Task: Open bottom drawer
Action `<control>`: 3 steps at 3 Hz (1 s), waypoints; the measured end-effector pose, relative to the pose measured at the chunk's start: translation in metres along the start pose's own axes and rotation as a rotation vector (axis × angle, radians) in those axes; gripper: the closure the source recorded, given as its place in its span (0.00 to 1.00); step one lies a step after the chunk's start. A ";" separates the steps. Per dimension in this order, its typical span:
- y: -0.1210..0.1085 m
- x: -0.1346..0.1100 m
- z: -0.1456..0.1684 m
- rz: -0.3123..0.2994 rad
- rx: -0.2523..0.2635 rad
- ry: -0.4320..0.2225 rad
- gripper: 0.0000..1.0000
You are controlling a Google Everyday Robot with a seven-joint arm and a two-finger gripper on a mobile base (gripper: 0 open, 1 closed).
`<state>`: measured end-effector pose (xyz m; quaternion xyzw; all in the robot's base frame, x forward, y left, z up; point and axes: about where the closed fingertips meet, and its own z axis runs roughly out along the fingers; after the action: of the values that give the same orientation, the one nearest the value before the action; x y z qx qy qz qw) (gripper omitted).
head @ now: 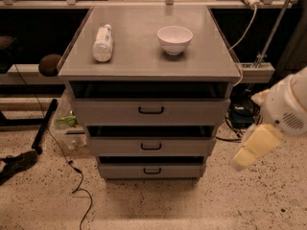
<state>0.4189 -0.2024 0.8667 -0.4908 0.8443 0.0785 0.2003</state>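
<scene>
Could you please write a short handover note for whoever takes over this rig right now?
Gripper: hangs right of the cabinet, higher than the drawers, touching nothing.
Bottom drawer: lowest of three grey fronts, its black handle free; it does not look pulled out.
Done: nothing visible on the drawer.
Left: reach the handle, grasp it, pull the drawer out.
On top: a bottle lying down and a white bowl, not part of the job.

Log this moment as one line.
stage: pre-grasp | pincer: higher than the drawers, right of cabinet, apart from it | bottom drawer: untouched
</scene>
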 end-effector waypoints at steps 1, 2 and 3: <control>0.030 0.018 0.050 0.081 -0.036 -0.104 0.00; 0.027 0.021 0.059 0.111 0.001 -0.133 0.00; 0.026 0.020 0.059 0.109 0.002 -0.133 0.00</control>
<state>0.4027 -0.1863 0.8033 -0.4376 0.8547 0.1208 0.2517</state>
